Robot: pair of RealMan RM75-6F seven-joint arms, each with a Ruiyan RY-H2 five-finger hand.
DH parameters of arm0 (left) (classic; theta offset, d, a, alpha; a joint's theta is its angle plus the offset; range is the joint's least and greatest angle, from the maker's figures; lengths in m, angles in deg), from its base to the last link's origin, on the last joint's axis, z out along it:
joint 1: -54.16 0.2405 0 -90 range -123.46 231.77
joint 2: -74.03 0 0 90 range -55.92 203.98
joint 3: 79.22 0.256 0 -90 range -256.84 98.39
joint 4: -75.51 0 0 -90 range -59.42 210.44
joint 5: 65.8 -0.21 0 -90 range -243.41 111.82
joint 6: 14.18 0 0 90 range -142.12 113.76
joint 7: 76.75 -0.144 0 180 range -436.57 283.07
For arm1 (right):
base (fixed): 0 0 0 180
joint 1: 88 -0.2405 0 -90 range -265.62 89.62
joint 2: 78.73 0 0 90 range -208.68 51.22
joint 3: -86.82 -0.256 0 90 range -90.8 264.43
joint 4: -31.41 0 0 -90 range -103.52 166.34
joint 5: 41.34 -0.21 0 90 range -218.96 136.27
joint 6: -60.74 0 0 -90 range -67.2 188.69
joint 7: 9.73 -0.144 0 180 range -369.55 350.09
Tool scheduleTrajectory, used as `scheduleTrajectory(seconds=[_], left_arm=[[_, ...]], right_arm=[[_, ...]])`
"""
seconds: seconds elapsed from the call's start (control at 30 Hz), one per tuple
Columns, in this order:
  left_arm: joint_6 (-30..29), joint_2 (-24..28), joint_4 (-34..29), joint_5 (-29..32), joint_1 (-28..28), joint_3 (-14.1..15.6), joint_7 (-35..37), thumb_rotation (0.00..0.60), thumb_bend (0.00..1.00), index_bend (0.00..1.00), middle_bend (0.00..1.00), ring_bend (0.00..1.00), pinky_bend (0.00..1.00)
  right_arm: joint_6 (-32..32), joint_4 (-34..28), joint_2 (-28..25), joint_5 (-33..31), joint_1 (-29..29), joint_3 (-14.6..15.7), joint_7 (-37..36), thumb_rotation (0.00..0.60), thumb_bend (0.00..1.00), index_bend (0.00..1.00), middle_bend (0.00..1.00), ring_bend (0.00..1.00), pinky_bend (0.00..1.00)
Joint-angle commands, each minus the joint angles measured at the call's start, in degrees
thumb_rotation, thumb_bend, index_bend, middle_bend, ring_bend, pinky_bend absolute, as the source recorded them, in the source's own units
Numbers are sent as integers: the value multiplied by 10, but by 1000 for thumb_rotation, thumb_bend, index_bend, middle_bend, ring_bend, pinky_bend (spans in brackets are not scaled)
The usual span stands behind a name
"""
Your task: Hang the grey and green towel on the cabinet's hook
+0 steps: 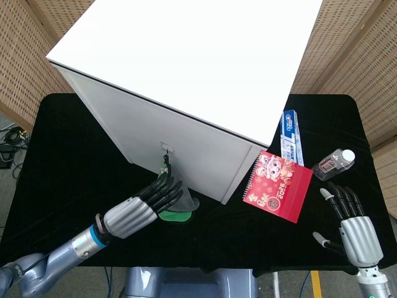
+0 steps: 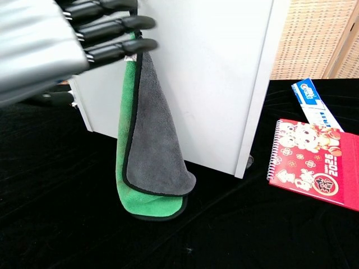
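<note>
The grey and green towel (image 2: 154, 134) hangs down the white cabinet's (image 2: 224, 84) front, grey side out, its green lower edge (image 2: 148, 206) resting on the black table. In the head view its top meets the small hook (image 1: 166, 156), and the towel (image 1: 178, 210) bunches below. My left hand (image 1: 139, 208) lies just in front with fingers stretched out straight; in the chest view this left hand (image 2: 50, 45) fills the upper left, fingertips (image 2: 140, 45) at the towel's top edge, gripping nothing. My right hand (image 1: 353, 226) rests with fingers spread at the table's near right, holding nothing.
A red spiral calendar (image 1: 277, 185) lies right of the cabinet, with a toothpaste box (image 1: 292, 133) behind it and a small water bottle (image 1: 334, 163) further right. The cabinet takes up the table's middle and back. Wicker screens stand behind.
</note>
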Motion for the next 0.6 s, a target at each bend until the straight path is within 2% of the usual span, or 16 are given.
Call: scheduleTrajectory(seconds=[0.03,0.13,0.27,0.4,0.6], left_arm=[[-104,5,33,-25,72,49,73,600,0,30,0,0,0],[-209,-17,87,-7,151,84,157,600,0,32,0,0,0],[-283,-52,147,35,219,102,260,600,0,32,0,0,0],[-302,-66,168,99,267,105,343,600,0,29,0,0,0],[-299,-67,155,123,287,102,399,600,0,3,0,0,0]], right_arm=[[-1,0,1,-1,0,0,2,600,117,93,0,0,0],[-5,1,3,-4,-1,-1,11,600,117,93,0,0,0],[-15,2,7,-10,-3,-2,21,600,117,94,0,0,0],[-20,-1,9,-9,-4,0,30,600,117,94,0,0,0],[-22,0,12,-5,-6,3,36,600,117,94,0,0,0]])
